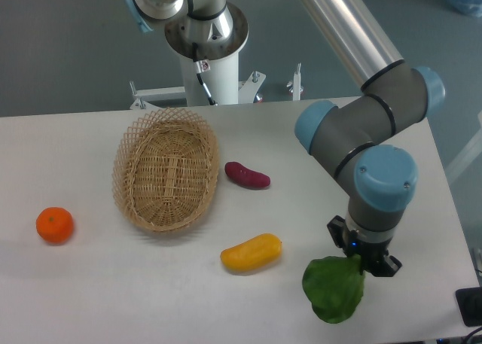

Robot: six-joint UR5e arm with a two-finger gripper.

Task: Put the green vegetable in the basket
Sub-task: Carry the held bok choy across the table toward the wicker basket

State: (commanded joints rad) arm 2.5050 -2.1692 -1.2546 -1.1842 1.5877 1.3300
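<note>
The oval woven wicker basket (166, 170) sits left of the table's (90, 284) centre. Near the front right edge, the gripper (360, 260) clasps the crinkled green vegetable (333, 289), with bare tabletop beneath them.

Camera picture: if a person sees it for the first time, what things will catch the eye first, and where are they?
First comes the big grey and blue robot arm on the right, whose gripper holds the green vegetable near the table's front right edge. Next is the wicker basket, lying empty at centre left. A bright orange fruit sits far left, and a yellow vegetable lies in front of a purple one.
</note>
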